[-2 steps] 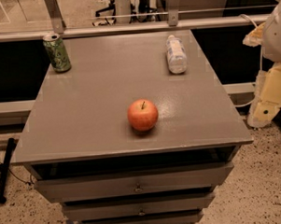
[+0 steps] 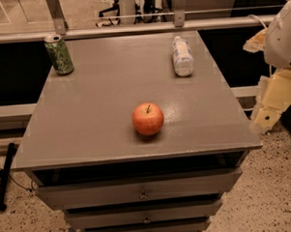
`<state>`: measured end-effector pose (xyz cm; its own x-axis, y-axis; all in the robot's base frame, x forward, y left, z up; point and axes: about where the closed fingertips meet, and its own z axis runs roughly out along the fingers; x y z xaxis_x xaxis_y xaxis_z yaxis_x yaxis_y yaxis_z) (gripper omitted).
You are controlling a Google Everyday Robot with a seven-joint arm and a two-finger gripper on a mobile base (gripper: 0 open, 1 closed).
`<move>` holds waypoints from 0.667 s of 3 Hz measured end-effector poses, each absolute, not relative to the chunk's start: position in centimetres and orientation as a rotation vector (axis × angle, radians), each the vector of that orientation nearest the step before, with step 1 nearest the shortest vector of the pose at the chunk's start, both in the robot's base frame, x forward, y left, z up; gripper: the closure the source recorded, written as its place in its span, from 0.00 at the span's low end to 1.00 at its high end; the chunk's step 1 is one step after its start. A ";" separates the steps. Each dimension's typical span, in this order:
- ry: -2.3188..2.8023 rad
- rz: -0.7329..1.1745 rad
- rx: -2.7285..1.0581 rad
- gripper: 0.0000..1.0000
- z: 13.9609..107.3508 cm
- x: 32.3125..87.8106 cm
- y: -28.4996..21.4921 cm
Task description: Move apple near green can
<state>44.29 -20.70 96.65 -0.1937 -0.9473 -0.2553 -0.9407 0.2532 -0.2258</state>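
The red-orange apple [image 2: 148, 119] sits upright, stem up, near the front middle of the grey cabinet top [image 2: 87, 120]. The green can [image 2: 59, 55] stands upright at the far left corner, well apart from the apple. My gripper [image 2: 267, 113] hangs at the right edge of the camera view, beyond the cabinet's right side and below the white arm housing [image 2: 283, 34]. It is clear of the top and touches nothing.
A clear plastic bottle [image 2: 182, 56] with a white label lies on its side at the far right of the top. Drawers [image 2: 141, 190] face the front below. A metal rail [image 2: 132, 27] runs behind the cabinet. A dark bar [image 2: 5, 175] leans on the floor at left.
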 end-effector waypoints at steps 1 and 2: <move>2.113 0.138 -1.741 0.00 93.0 44.7 -17.5; 2.008 0.330 -1.729 0.00 88.4 45.3 -12.6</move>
